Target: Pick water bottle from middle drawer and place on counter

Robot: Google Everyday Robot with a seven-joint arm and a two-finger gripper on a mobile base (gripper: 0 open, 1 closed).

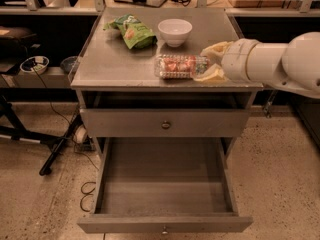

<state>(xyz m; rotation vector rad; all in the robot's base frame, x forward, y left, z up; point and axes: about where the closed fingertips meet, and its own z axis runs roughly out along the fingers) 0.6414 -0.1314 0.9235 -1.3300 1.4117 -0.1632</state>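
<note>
The water bottle (179, 66), clear with a red packet seen through it, is held on its side above the counter (117, 64) near the front right edge. My gripper (212, 62) reaches in from the right on its white arm. Its yellowish fingers (216, 48) sit on both sides of the bottle's right end and hold it. The middle drawer (165, 186) is pulled out wide below, and its grey floor is bare.
A green snack bag (131, 30) and a white bowl (175, 31) stand at the back of the counter. A shut drawer front with a round knob (166, 125) sits above the open drawer. Black stand legs and cables (60, 144) lie on the floor at left.
</note>
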